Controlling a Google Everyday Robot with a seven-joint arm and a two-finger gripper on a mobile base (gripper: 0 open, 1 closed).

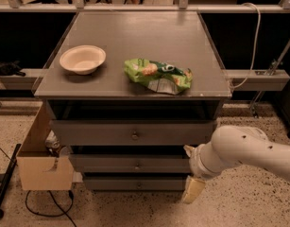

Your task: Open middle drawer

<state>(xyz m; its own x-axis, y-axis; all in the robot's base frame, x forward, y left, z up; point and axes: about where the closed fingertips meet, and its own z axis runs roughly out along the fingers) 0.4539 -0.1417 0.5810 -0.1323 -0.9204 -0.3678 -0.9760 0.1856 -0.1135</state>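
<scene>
The middle drawer (111,164) is a shallow grey front with a small round knob (136,165), shut, between a taller top drawer (88,132) and a short bottom drawer (125,183). My gripper (190,170), on a white arm (248,152), hangs at the right end of the drawer fronts, level with the middle and bottom drawers. Its cream fingers (192,190) stand apart, one above the other, and hold nothing. It is well to the right of the knob.
On the cabinet top (182,41) lie a white bowl (82,59) and a green chip bag (158,74). A cardboard box (40,164) stands against the cabinet's left side, with cables on the speckled floor (239,207).
</scene>
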